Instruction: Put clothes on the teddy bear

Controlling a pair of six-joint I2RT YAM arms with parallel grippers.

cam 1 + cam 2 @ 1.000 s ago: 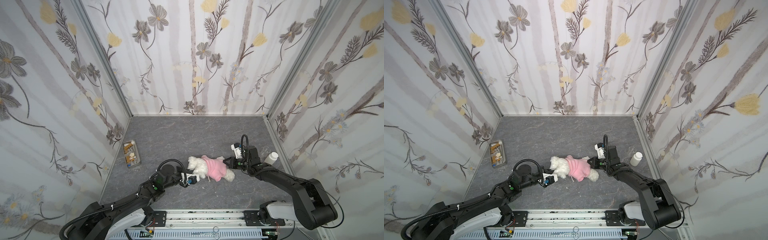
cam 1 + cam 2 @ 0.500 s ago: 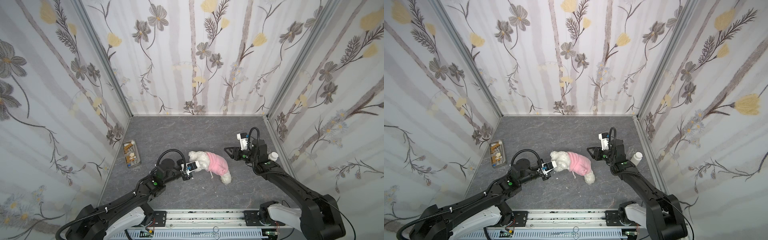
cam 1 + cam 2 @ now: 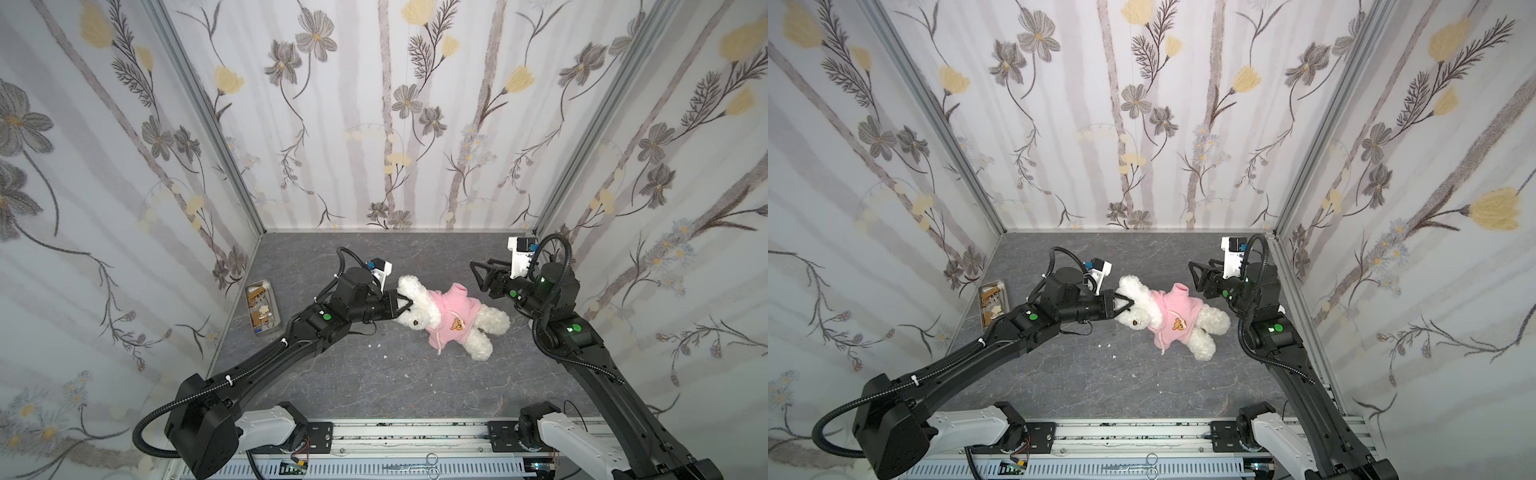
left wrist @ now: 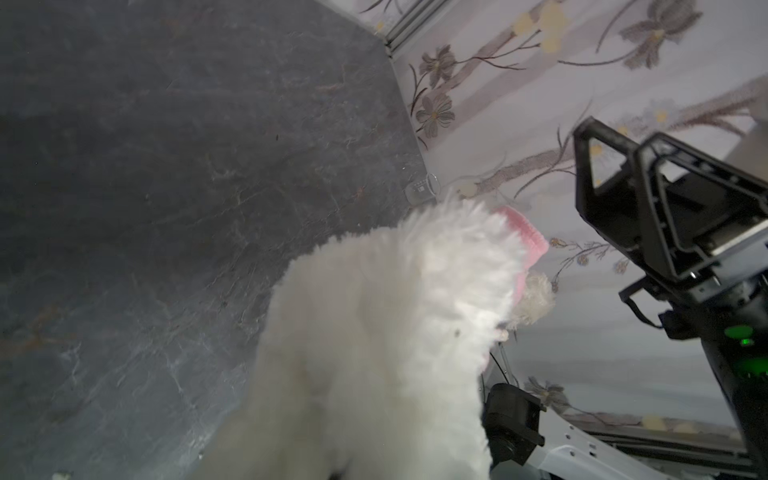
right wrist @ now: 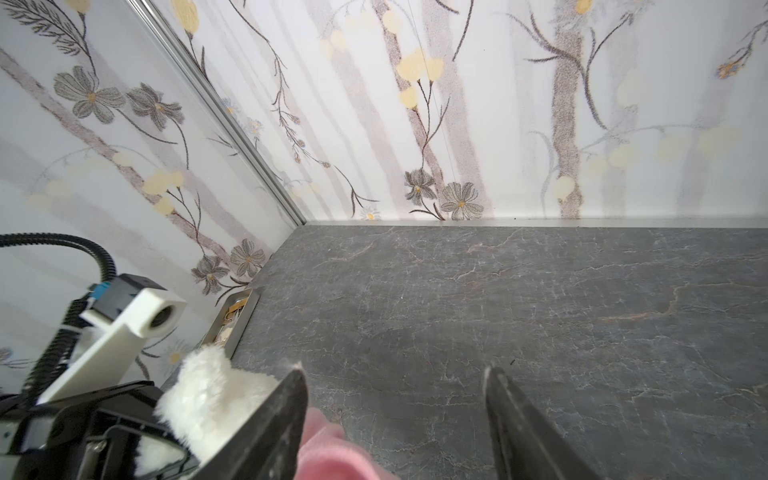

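Right end effector [image 3: 476, 275] has released and withdrawn; left end effector [image 3: 408, 304] still clenches the one teddy bear [image 3: 417, 319] by the head.

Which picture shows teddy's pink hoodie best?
A top view: the whole pink hoodie shows, bear badge included. The left wrist view catches only a pink edge behind the teddy bear; the right wrist view, one corner.

Grey tabletop [image 3: 415, 382] with teddy bear [image 3: 424, 309], tray [image 3: 276, 307], scraps [image 3: 385, 356]
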